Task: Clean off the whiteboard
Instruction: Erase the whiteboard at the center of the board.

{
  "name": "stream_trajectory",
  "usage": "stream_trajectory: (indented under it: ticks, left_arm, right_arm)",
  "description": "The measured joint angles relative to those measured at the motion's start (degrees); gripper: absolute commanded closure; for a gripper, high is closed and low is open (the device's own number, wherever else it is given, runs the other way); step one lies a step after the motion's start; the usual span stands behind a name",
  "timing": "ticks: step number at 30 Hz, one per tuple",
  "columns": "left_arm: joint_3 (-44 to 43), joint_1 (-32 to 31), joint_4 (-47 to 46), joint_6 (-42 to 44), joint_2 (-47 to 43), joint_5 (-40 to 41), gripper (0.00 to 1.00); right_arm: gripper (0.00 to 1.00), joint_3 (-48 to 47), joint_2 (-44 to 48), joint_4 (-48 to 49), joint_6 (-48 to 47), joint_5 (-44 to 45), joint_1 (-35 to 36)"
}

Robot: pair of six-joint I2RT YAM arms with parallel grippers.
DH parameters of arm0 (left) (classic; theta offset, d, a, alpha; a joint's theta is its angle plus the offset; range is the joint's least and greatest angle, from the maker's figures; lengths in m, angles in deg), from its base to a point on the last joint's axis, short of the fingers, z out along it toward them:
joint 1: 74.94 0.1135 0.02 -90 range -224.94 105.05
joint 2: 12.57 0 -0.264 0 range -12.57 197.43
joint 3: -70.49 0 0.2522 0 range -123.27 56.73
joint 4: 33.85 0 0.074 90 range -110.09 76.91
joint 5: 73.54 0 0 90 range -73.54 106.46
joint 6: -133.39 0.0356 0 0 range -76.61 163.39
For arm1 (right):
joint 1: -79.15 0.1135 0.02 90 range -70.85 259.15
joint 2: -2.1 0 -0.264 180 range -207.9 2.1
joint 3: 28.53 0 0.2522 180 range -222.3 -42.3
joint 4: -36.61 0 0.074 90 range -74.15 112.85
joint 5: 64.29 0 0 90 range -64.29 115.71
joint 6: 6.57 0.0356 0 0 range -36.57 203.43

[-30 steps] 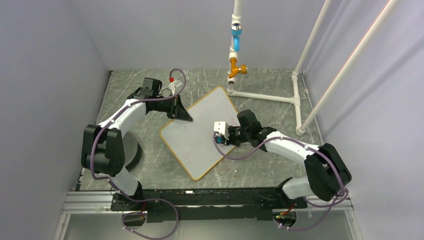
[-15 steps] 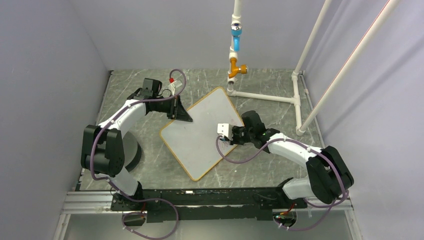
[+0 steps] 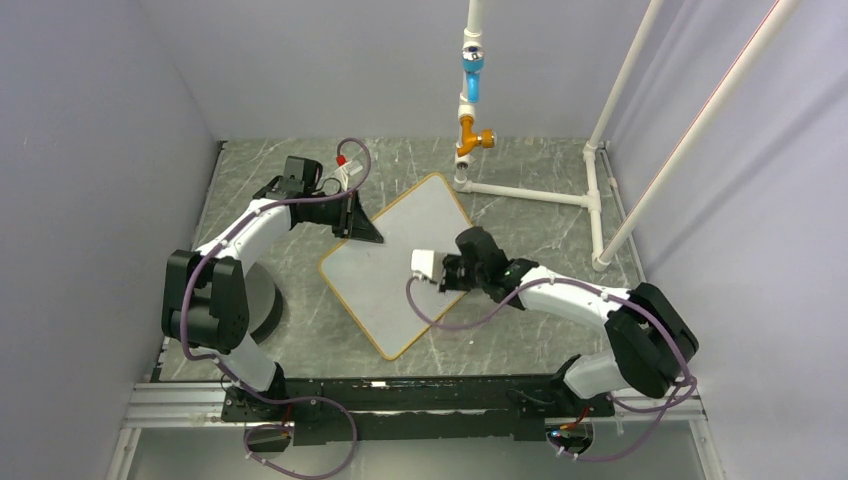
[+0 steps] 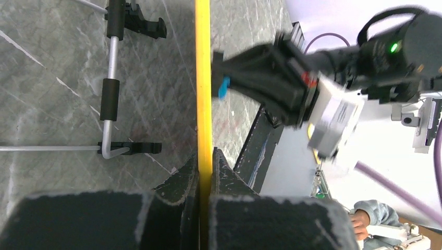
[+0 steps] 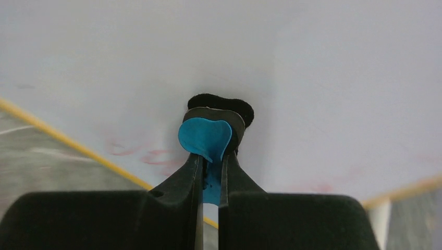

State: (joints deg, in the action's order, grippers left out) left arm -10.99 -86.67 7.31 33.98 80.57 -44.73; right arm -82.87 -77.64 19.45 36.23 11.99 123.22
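The whiteboard, white with a thin yellow frame, lies tilted like a diamond on the grey marbled table. My left gripper is shut on its upper-left edge; in the left wrist view the yellow frame runs straight between the fingers of the left gripper. My right gripper is over the middle of the board, shut on the small blue-and-black eraser, which presses on the white surface. Faint red smears remain near the board's edge.
A white pipe frame with blue and orange fittings stands at the back right. Grey walls close in the table on the left, back and right. A grey wire stand with black clips lies on the table under the board.
My right gripper slid the eraser a little right, then back left towards the board's middle. The left gripper kept its hold and the board stayed put.
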Motion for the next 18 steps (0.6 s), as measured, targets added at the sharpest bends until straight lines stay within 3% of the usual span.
stream_trajectory:
  ticks: [6,14,18]
  left_arm:
    - [0.0,0.0,-0.11,-0.15,0.0,-0.02,1.0]
    - [0.0,-0.15,0.31,0.26,0.0,-0.57,1.0]
    - [0.0,-0.37,0.31,0.28,0.0,-0.22,1.0]
  right_arm:
    - [1.0,-2.97,-0.31,1.51,3.91,6.67,-5.68]
    - [1.0,-2.56,-1.07,-4.46,0.39,1.16,8.92]
    - [1.0,-2.43,-2.23,-6.16,0.63,1.51,9.44]
